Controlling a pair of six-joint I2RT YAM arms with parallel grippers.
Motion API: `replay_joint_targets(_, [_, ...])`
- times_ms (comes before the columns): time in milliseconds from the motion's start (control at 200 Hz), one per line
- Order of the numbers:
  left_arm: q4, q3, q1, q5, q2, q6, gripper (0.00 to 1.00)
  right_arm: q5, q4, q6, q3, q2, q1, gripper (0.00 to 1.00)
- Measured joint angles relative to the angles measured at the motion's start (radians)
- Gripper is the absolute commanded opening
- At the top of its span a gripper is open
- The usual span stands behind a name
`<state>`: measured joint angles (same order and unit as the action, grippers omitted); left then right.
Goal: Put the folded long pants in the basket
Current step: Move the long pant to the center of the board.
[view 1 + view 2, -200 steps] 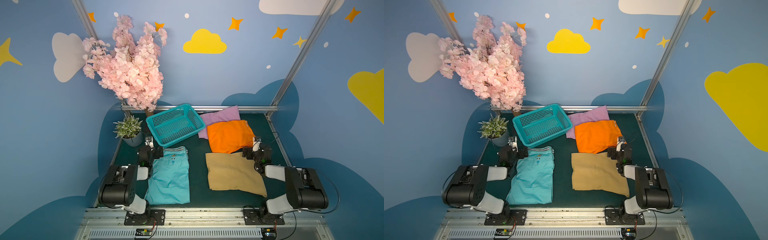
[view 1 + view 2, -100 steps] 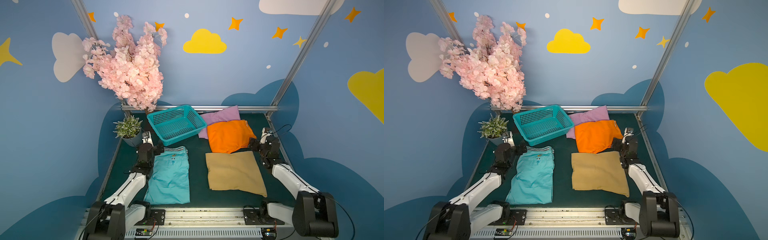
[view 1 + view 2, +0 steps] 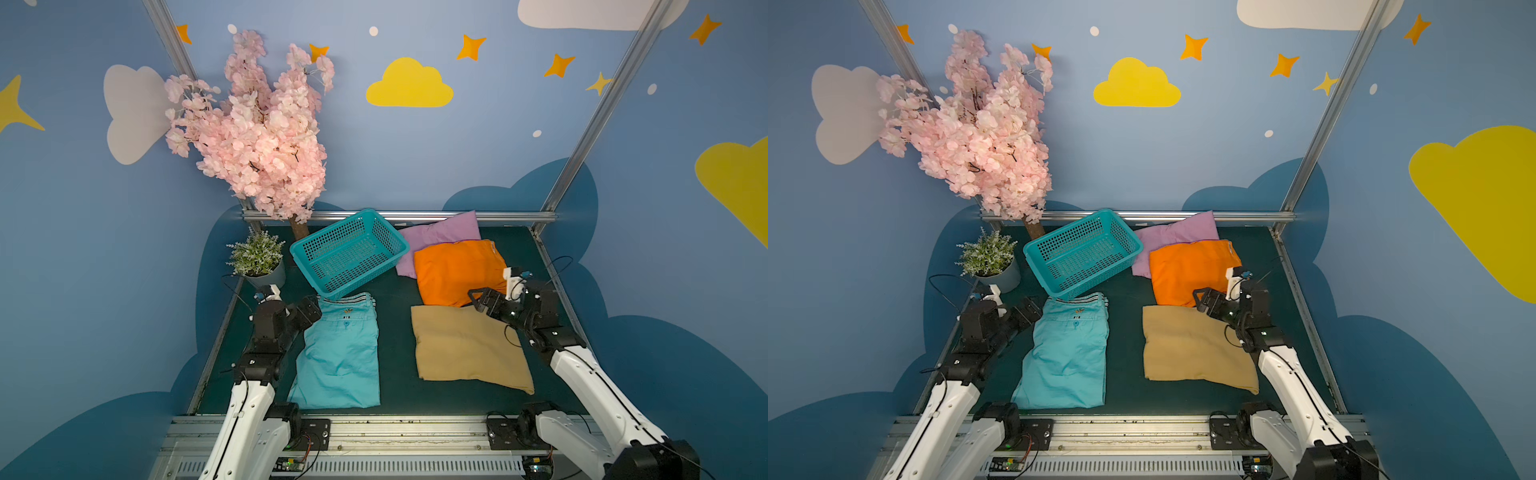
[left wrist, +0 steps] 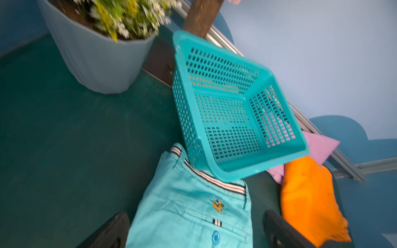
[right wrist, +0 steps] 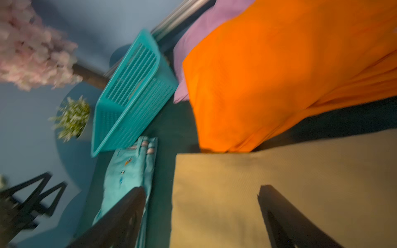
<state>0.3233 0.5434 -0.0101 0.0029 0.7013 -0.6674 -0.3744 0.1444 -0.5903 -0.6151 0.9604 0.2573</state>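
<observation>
Between the fingers of the left gripper [image 4: 193,236], the left wrist view shows details too small to make out in the top views: a blue button, a small orange embroidered emblem and the striped waistband of the turquoise folded cloth pants [image 4: 189,210]. Just past that waistband, the near corner of the tilted rectangular teal plastic basket with perforated walls [image 4: 257,166] overlaps it.

The right wrist view is blurred, yet it alone shows the tan folded cloth pants [image 5: 236,176] filling the gap under the right gripper [image 5: 202,204]. The orange folded cloth pants [image 5: 268,75] lie just past its tips, and the lilac folded cloth pants [image 5: 197,36] lie behind those.

Only the top views show most of both arms, over a dark green table mat [image 3: 395,299] and inside blue walls painted with yellow clouds and stars. All four pairs lie outside the basket.

Both pairs of jaws stand wide apart and clamp nothing. Whether the fingers touch cloth I cannot tell.

Beyond the left jaws, a green plant in a grey pot [image 3: 257,262] and a pink blossom tree [image 3: 257,137] stand near the back rail.
</observation>
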Motion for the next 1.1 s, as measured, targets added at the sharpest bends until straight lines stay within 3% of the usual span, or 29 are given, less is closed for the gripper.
replay_joint_targets(195, [0.146,0.111,0.09,0.233,0.082,-0.047,0.95,0.004,-0.032,-0.205,0.063,0.029,0.41,0.86])
replay_joint_targets(310, [0.22,0.186,0.11,0.367,0.146,0.002,0.89,0.086,-0.072,-0.31,0.057,0.143,0.649,0.86])
replay_joint_targets(415, [0.27,0.211,0.11,0.428,0.17,0.055,0.89,0.124,-0.123,-0.394,0.041,0.283,0.776,0.85])
replay_joint_targets(781, [0.323,0.204,0.101,0.446,0.119,0.093,0.88,0.128,-0.362,-0.549,-0.024,0.599,0.943,0.8])
replay_joint_targets(961, [0.324,0.204,0.102,0.447,0.129,0.096,0.88,0.063,-0.511,-0.599,-0.044,0.704,0.958,0.77])
replay_joint_targets(1101, [0.324,0.203,0.112,0.45,0.143,0.096,0.88,0.024,-0.526,-0.614,-0.088,0.756,0.956,0.66])
